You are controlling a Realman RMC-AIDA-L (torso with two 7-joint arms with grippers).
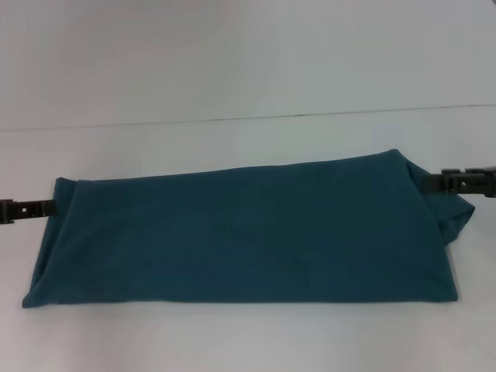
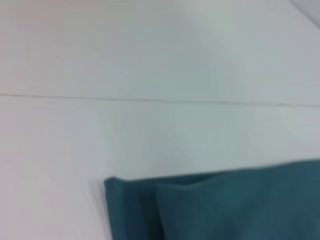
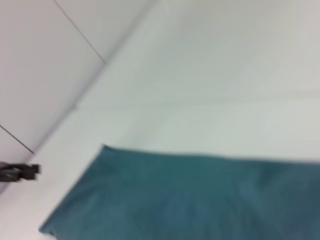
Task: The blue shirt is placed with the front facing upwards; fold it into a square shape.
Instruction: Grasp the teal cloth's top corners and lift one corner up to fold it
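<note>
Blue shirt (image 1: 248, 232): we found it folded into a long band across the white bench (image 1: 248, 62), near the front edge.
Left tool (image 1: 23, 209): at the band's left end; we could not tell its grip.
Right tool (image 1: 461, 182): at the right end; grip likewise unclear.

Blue shirt (image 1: 248, 232): matt, soft cloth, smooth. Table (image 1: 232, 62): smooth white, faint sheen.
</note>
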